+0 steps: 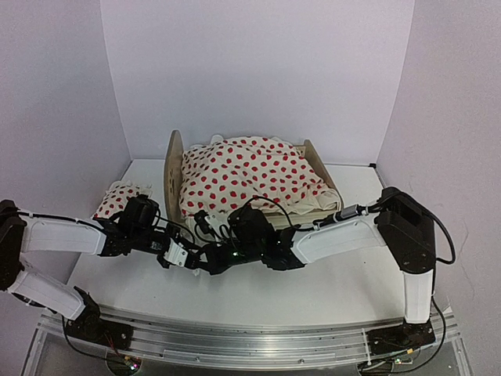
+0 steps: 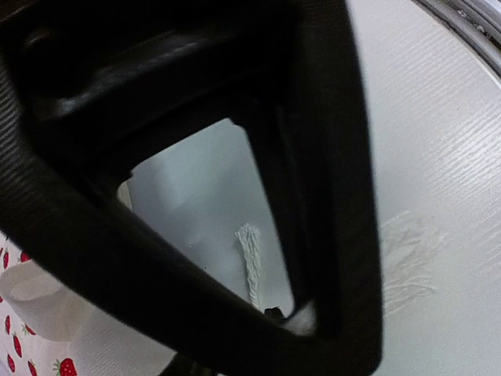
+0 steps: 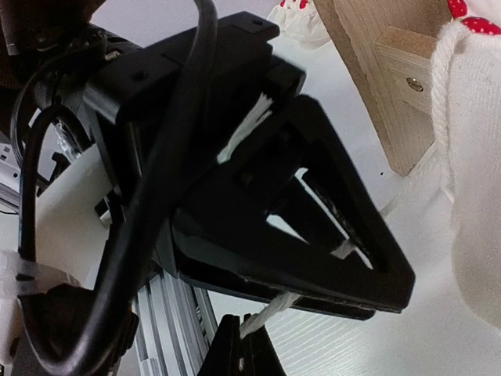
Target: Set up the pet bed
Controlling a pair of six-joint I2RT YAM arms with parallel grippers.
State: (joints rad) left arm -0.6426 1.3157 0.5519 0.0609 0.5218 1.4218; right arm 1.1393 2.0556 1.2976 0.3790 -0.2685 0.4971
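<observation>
Table (image 1: 352, 290): white, faint woodgrain, matte;
Walls (image 1: 258, 70): plain pale panels behind the table and at both its sides;
Rail (image 1: 235, 341): aluminium, along the table's near edge;
Light: even, soft

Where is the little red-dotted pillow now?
The pillow lies on the table left of the pet bed, just beyond the left arm, in the top view.

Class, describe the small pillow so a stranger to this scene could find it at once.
Find the wooden pet bed at the back of the white table. Left of its rounded headboard lies the pillow. Unlike the matching red-dotted blanket heaped on the bed, it is small and rests on the table.
</observation>
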